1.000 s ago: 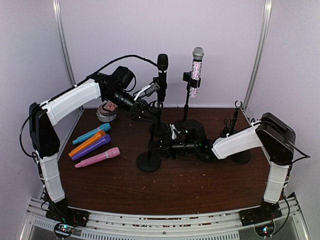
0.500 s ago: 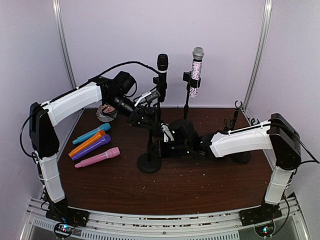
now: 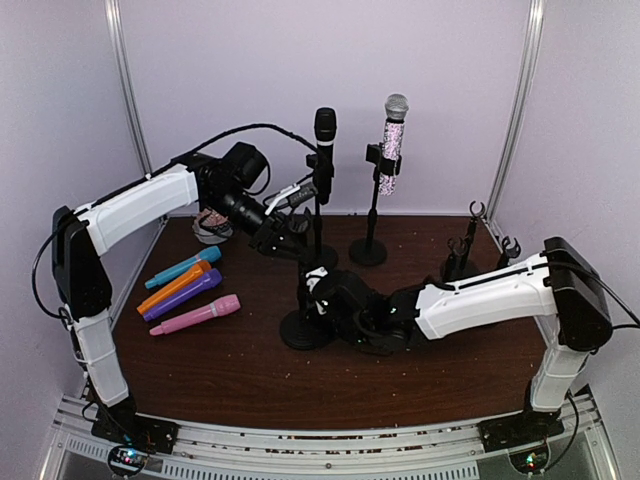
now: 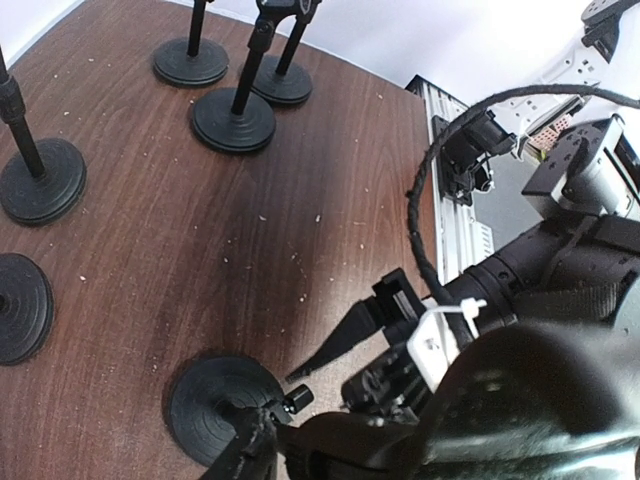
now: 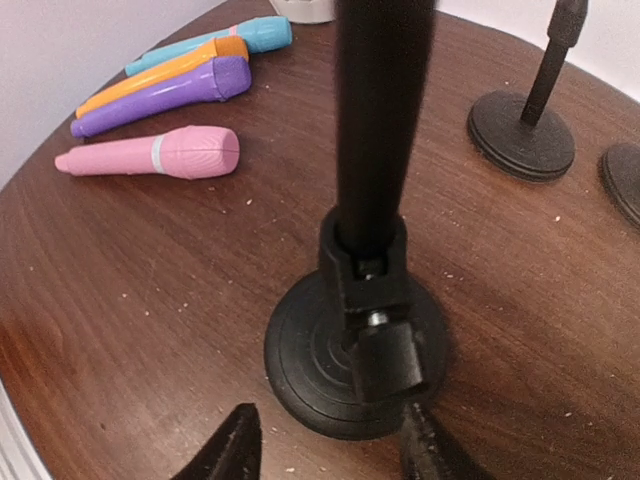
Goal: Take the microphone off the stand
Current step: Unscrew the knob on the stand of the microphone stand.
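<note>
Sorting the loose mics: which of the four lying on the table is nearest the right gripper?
The pink microphone, frontmost of the four; the purple microphone, orange microphone and blue microphone lie behind it, farther from the right gripper.

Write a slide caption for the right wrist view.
Right claw open at the black stand base; four colored microphones lie on the table beyond.
</note>
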### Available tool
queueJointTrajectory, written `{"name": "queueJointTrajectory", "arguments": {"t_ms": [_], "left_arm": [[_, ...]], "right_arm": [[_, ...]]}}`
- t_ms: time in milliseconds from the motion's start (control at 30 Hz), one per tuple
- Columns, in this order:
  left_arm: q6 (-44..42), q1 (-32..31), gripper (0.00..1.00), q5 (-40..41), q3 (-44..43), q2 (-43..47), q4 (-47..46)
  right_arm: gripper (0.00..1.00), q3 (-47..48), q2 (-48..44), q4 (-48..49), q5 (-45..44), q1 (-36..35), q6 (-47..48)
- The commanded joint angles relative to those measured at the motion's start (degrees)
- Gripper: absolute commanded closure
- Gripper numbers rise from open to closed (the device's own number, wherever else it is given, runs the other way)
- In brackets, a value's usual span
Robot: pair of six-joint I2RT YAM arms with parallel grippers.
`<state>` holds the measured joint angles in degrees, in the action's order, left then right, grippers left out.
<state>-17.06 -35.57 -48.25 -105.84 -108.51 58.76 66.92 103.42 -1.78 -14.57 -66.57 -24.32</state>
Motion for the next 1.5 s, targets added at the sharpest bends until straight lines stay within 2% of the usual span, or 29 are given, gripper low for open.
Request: {"name": "queueJointTrajectory", "arguments": {"t_ms": [0,100,200,433,567,667,833,1000,1067,1200,1467], "left_arm": [[-0.6,0.3,0.6,0.8,1.1,2.1,-1.4],[-0.9,0.9,0.59,1.0,1.7,2.8,-1.0],[-2.2,1.6,0.55,1.1,1.6,3.5,1.1],[-7.8,2.9,0.32,3.4,6.3,7.6,6.6],[-12.8,3.7,0.28,3.9,9.3,9.6,11.1],[-15.7,4.1,0.28,6.8,11.8,10.5,13.8],[-14.9,6.9,0.32,8.1,15.4,12.5,11.3],[-11.7,8.3,0.38,6.1,9.9,12.8,9.9],[-10.5,8.2,0.4,4.7,7.3,12.1,9.4],[-8.2,8.1,0.44,1.9,2.7,9.2,9.4],[-5.7,6.2,0.49,0.2,1.3,5.2,7.3]], "right_arm": [[0.45,0.6,-3.7,-1.7,-5.9,0.0,2.4],[0.33,-1.1,-7.3,-0.9,-5.1,0.2,2.1],[0.26,-4.9,-12.3,1.7,0.0,1.3,1.3],[0.26,-13.9,-19.6,10.8,23.9,9.8,-7.4],[0.28,-14.2,-19.0,10.8,27.4,11.3,-9.1],[0.3,-13.7,-17.6,10.9,28.7,11.7,-10.0],[0.31,-13.2,-17.2,12.2,29.4,11.8,-10.7],[0.32,-10.9,-16.8,10.7,28.5,11.8,-11.3],[0.35,-8.5,-14.2,8.6,30.1,11.9,-11.6],[0.43,-7.6,-9.8,10.2,33.7,12.1,-13.4],[0.56,-3.7,-8.0,2.8,21.9,9.2,-1.5]]}}
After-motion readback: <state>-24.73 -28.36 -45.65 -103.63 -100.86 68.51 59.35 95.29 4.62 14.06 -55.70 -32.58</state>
